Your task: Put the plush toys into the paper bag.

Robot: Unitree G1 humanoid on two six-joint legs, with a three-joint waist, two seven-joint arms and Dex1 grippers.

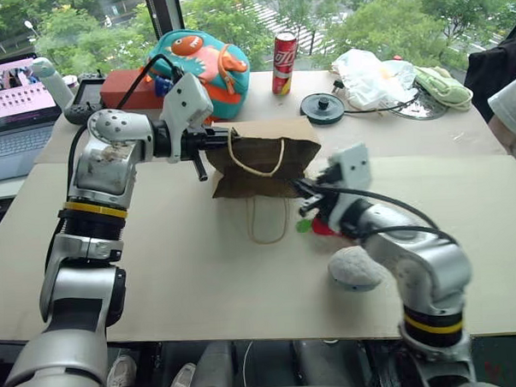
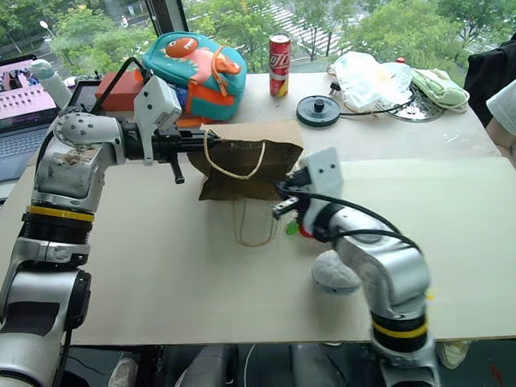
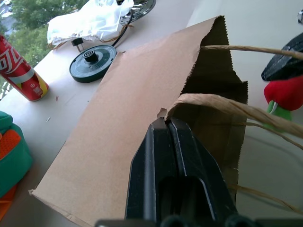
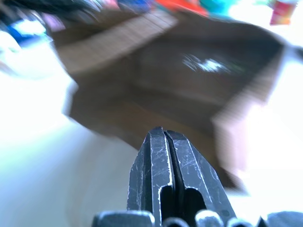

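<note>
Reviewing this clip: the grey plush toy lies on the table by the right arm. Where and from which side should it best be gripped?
Judging from the head view, grip the grey plush toy across its rounded middle, coming from above. It lies free on the table, soft, with no loop or handle showing. The right gripper is nearest; the left gripper is shut on the paper bag rim.

Looks like an office/lab test bench by a big window w/ trees outside: laptop open, cardboard-covered table, cola can, cables, misc clutter at back.
</note>
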